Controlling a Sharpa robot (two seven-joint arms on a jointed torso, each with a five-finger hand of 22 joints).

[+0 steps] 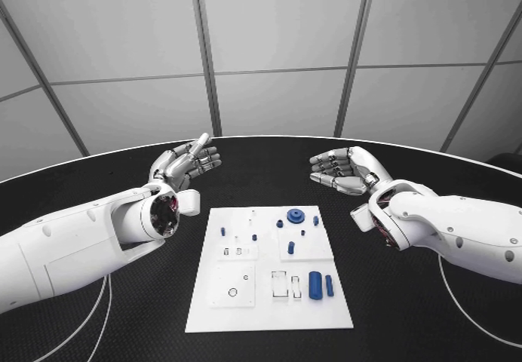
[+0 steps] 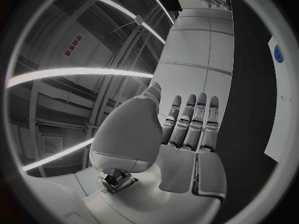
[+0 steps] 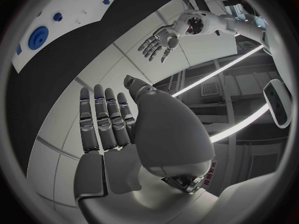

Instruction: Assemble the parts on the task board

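A: How do the hands stand?

B: The left hand [image 1: 187,166] is held above the bench [image 1: 98,173] at about ten o'clock from the board, fingers slightly bent and close together, nothing in it. Its wrist view shows the same flat palm with fingers [image 2: 190,119] side by side. The right hand [image 1: 342,170] is at about one o'clock, fingers loosely curved but apart, also holding nothing. Its own wrist view shows the fingers [image 3: 102,117] stretched out.

A: And the board?

B: The white board [image 1: 266,313] lies flat in the middle of the black bench, well apart from both hands. It is nearly square with small cut-outs and markings. At its twelve o'clock end sits a round blue gear [image 1: 295,216] with small blue pegs [image 1: 292,247] near it. Toward five o'clock, two blue cylinders [image 1: 315,285] lie side by side, the thicker one beside an outlined slot.
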